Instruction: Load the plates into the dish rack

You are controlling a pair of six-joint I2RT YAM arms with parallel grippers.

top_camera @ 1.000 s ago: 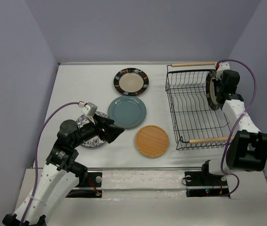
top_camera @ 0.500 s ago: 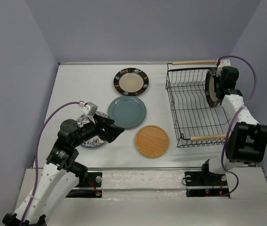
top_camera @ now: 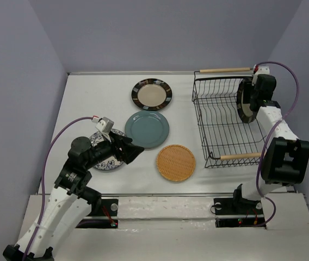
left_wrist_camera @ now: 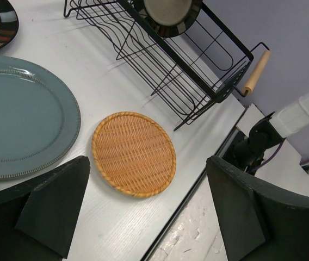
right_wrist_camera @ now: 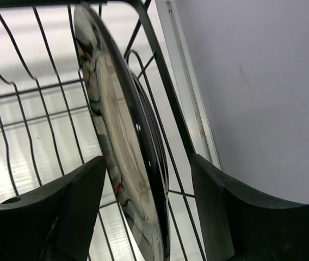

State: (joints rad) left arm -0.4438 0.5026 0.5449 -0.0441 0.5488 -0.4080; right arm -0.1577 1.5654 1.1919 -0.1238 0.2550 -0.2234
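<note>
A cream plate with a dark striped rim (top_camera: 243, 109) (right_wrist_camera: 123, 152) stands on edge at the far right end of the black wire dish rack (top_camera: 222, 128) (right_wrist_camera: 13, 114). My right gripper (top_camera: 249, 95) (right_wrist_camera: 149, 212) is open, one finger on each side of that plate's rim. On the table lie a second striped plate (top_camera: 152, 94), a teal plate (top_camera: 147, 129) (left_wrist_camera: 24, 117) and an orange wicker plate (top_camera: 175, 162) (left_wrist_camera: 134, 153). A blue floral plate (top_camera: 104, 157) lies partly under my left gripper (top_camera: 130, 154) (left_wrist_camera: 149, 212), which hovers open and holds nothing.
The rack has two wooden rod handles, one at the back (top_camera: 225, 70) and one at the front (top_camera: 240, 156). Purple walls close in the table on three sides. A metal rail (top_camera: 165, 194) runs along the near edge.
My right gripper has opened and let go of the striped plate, which now stands in the rack. The right arm and rack shifted slightly toward the back. The left arm has not moved.
</note>
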